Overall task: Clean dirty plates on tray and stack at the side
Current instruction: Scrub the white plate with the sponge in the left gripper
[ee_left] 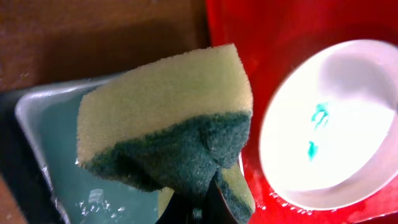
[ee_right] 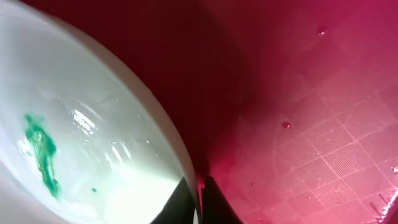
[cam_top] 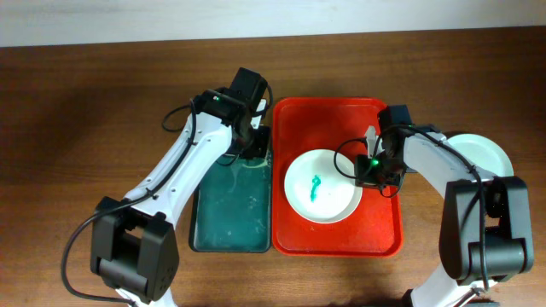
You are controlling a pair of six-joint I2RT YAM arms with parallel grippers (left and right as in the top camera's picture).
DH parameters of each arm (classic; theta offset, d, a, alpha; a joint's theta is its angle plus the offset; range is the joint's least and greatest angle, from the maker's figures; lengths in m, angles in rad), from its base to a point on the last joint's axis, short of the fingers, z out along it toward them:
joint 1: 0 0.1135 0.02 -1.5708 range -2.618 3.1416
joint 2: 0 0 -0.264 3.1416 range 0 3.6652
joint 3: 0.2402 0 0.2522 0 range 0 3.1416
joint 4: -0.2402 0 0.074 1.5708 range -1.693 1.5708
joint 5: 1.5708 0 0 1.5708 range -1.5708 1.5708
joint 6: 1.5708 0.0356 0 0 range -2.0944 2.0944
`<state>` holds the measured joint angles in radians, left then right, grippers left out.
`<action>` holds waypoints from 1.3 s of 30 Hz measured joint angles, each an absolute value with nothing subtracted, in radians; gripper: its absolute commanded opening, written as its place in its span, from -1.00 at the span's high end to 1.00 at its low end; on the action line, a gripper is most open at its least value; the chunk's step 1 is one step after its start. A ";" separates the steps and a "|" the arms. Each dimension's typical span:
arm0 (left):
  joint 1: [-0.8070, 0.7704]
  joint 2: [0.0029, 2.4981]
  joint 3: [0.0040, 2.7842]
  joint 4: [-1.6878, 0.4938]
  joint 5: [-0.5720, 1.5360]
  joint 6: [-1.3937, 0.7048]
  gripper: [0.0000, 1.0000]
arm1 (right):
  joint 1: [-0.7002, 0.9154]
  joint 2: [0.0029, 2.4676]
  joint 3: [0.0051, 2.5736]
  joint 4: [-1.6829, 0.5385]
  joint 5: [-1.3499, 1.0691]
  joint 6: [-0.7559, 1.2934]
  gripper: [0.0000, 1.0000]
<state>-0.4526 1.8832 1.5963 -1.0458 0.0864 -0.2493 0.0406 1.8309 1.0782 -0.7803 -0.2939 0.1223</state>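
A white plate (cam_top: 322,186) with a teal smear at its centre lies on the red tray (cam_top: 375,230). My right gripper (cam_top: 368,167) is shut on the plate's right rim; in the right wrist view the fingers (ee_right: 198,202) pinch the rim of the plate (ee_right: 81,143) over the tray (ee_right: 311,112). My left gripper (cam_top: 253,136) is shut on a yellow and green sponge (ee_left: 168,130), held above the top of the dark green tray (cam_top: 230,205). The white plate (ee_left: 329,124) shows to its right in the left wrist view. Another pale plate (cam_top: 482,155) lies on the table at the right.
The dark green tray (ee_left: 43,124) sits just left of the red tray, its floor wet. Brown tabletop surrounds both trays. Black cables run along both arms.
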 measured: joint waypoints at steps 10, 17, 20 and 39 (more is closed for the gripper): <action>-0.628 1.940 1.596 -0.863 0.224 -0.252 1.00 | 0.041 1.832 1.078 -0.782 -0.305 0.183 0.92; -0.723 2.136 1.596 -0.720 0.393 -0.334 1.00 | 0.041 1.832 1.078 -0.785 -0.305 0.185 0.91; -0.721 2.192 1.597 -0.724 0.429 -0.366 1.00 | 0.041 1.832 1.078 -0.788 -0.305 0.185 0.90; -0.661 2.214 1.679 -0.850 0.200 -0.404 1.00 | 0.044 1.834 1.076 -0.792 -0.319 0.192 0.91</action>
